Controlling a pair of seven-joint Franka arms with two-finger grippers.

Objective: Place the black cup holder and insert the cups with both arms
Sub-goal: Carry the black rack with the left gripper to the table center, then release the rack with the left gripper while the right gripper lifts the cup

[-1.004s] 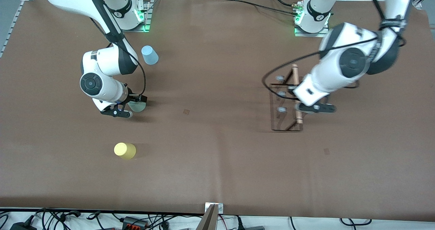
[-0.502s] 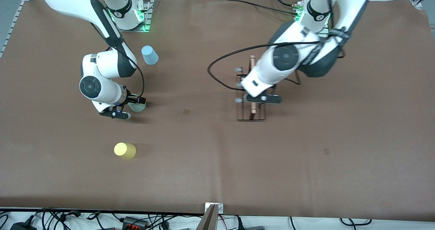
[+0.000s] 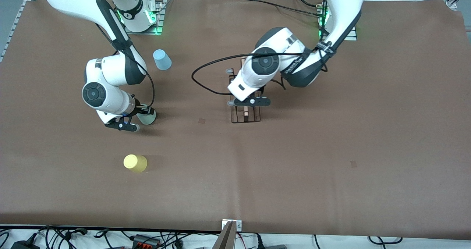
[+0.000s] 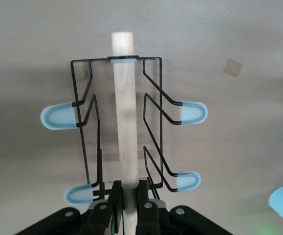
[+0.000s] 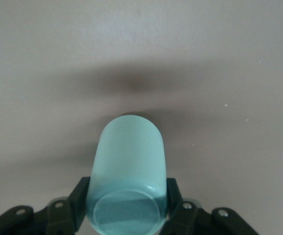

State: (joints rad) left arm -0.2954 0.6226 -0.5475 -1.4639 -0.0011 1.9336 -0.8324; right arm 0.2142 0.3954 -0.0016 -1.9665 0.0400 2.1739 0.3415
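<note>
**Desk:** Where is the rack, and how much room is around it?

**Photographer:** The black cup holder (image 3: pixel 245 113) sits mid-worktop (image 3: pixel 331 149), well clear of every edge, with bare brown surface all round. The left gripper (image 4: pixel 126 208) has its fingers clamped on the wooden handle (image 4: pixel 124 107).

**Desk:** And the cups?

**Photographer:** The right gripper (image 5: pixel 126 205) has its fingers pressed on both sides of the pale green cup (image 5: pixel 127 171). The yellow cup (image 3: pixel 135 163) stands nearer the camera, the light blue cup (image 3: pixel 162 59) farther, each well apart.

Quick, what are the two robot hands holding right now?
Left tool: shut on the black cup holder's wooden handle.
Right tool: shut on the pale green cup.
</note>
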